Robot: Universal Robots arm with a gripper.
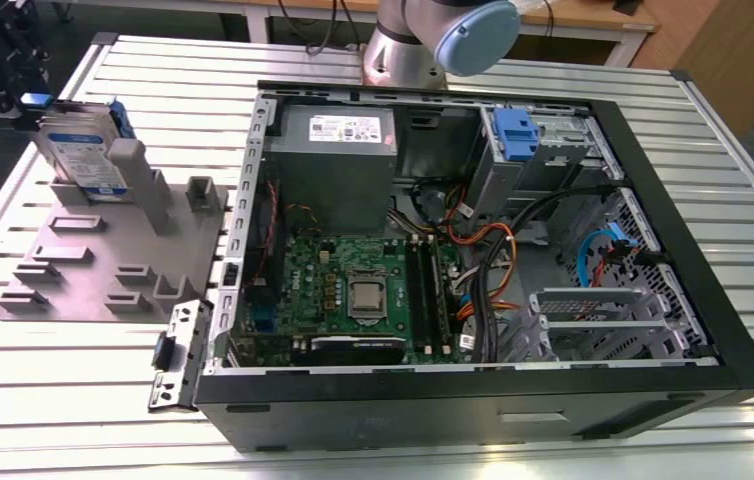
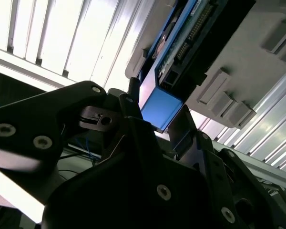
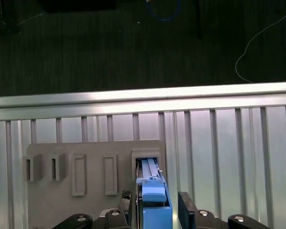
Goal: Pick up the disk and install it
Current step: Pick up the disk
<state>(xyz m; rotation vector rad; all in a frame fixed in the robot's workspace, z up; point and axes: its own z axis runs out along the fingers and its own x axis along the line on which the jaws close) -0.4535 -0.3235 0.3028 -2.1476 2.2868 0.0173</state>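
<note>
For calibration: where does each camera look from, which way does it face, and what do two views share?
Exterior view: off the arm, facing down on the open black computer case; grey arm joint shows.
First wrist view: on the arm, facing down at the upright silver blue-railed disk; gripper shows.
Second wrist view: on the arm, facing the disk's end; gripper shows.
Wrist views share disk and gripper.
</note>
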